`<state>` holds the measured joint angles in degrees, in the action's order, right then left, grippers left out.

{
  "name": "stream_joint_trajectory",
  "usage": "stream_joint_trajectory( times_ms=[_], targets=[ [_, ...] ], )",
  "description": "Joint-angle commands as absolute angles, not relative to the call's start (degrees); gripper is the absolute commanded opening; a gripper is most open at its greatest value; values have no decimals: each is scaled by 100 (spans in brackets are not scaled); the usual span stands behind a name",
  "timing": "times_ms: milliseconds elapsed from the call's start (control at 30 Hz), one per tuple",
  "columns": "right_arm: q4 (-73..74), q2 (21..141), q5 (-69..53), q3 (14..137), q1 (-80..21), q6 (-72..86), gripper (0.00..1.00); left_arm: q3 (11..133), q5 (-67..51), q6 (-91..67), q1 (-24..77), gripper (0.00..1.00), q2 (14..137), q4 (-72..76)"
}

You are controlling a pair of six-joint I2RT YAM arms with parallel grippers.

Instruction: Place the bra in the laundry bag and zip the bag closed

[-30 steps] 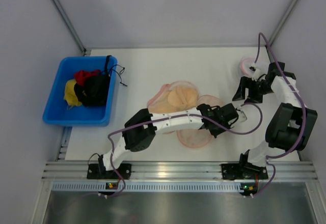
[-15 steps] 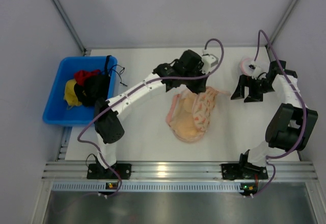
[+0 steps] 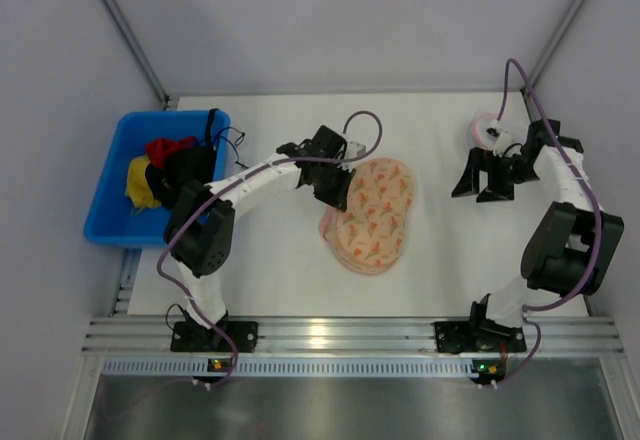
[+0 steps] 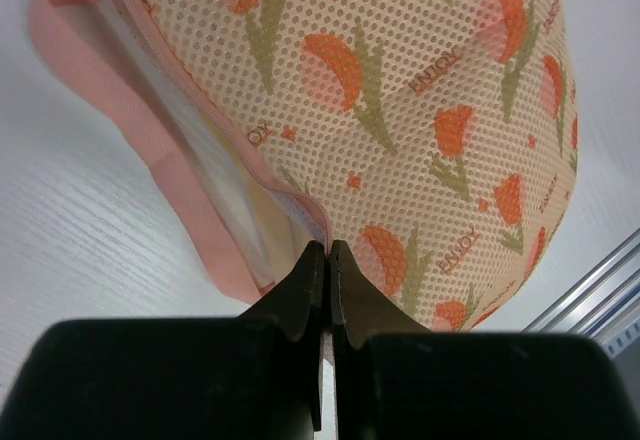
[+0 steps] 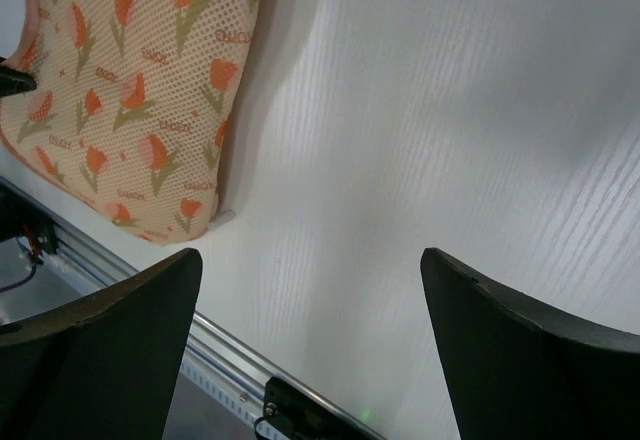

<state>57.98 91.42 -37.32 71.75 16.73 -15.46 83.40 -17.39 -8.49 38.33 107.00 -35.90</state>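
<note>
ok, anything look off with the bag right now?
Yes. The laundry bag gapes along its left edge: the pink rim stands apart from the printed mesh, right by the left gripper, which is pinched shut on that seam. It doesn't look fully zipped.

Def a robotics lab / test cell, not anyone's home imo. Two robot arms (image 3: 262, 175) w/ purple cables (image 3: 513, 85) are bolted to an aluminium rail (image 3: 340, 335) at the front of a plain white table (image 3: 270, 270). Bare grey panel walls (image 3: 330, 20) on 3 sides, metal corner posts (image 3: 125, 30), tiny status lights (image 3: 215, 365) by the bases. Only homey stuff: a blue bin (image 3: 100, 230) of clothes, a flowery laundry bag (image 3: 375, 215) and something pink at the back right.
</note>
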Motion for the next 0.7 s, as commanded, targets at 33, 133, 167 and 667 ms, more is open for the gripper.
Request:
stream_joint_trajectory(
  times_ms=[33,133,167,667],
  targets=[
    [5854,9150,-3885,7383,1652,-1644,91,8148,-1626,-1186,3709,0,10678,-3094],
    [5784,9132,-3929,7269,1573,-1617,90,7911,-1609,-1161,3621,0,10758,-2954],
    [5740,9123,-3955,7216,1504,-1574,90,7806,-1591,-1143,3612,0,10793,-2927],
    [2438,9439,-5702,5424,379,568,70,7629,-1055,-949,3525,0,11768,-2742]
  ],
)
